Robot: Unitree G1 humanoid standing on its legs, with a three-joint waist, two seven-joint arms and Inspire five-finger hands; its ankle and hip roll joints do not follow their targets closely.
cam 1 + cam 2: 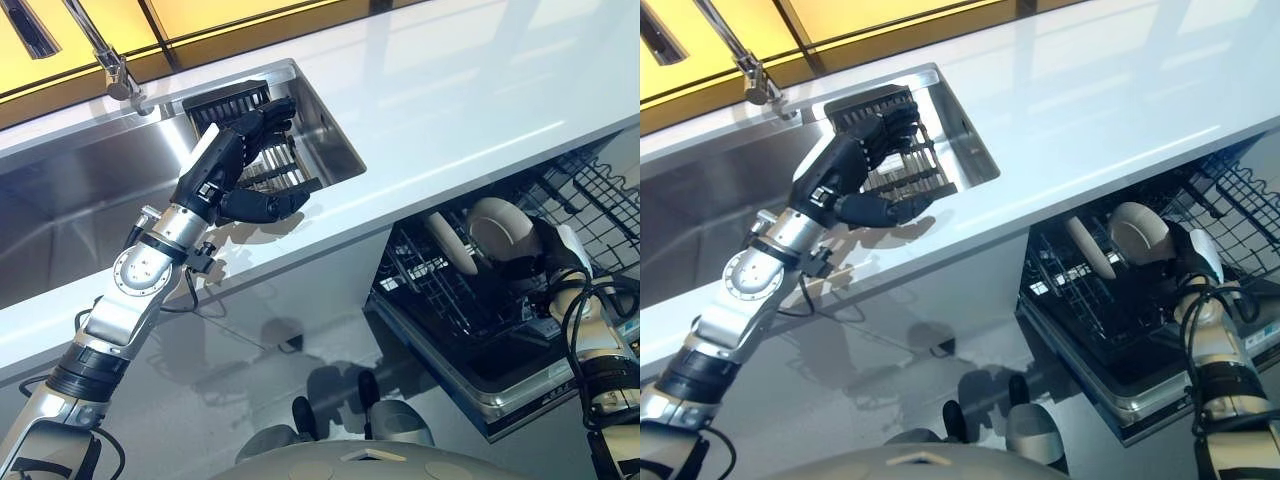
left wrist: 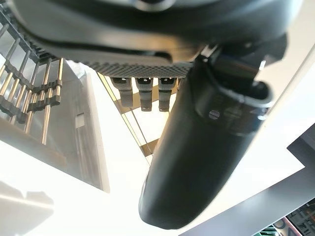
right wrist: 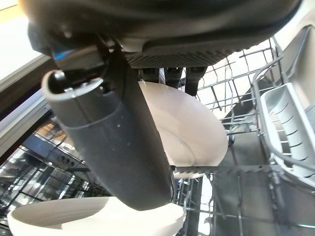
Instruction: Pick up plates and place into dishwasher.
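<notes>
A white plate point(image 1: 497, 236) stands on edge in the pulled-out dishwasher rack point(image 1: 440, 295) at the lower right. My right hand point(image 1: 556, 256) is at its rim, thumb on one face and fingers behind the other, not yet closed on it point(image 3: 192, 125). A second white plate point(image 1: 451, 245) stands in the rack just left of the one at my right hand, and its rim point(image 3: 74, 216) lies close under the thumb. My left hand point(image 1: 235, 160) hovers over the black drying rack point(image 1: 235, 98) in the sink, fingers relaxed and holding nothing.
The steel sink point(image 1: 80, 190) with its faucet point(image 1: 112, 62) is at the upper left, and the white counter point(image 1: 450, 110) runs across above the dishwasher. A grey cutlery basket point(image 3: 290, 132) sits in the dishwasher rack beside the plate at my right hand.
</notes>
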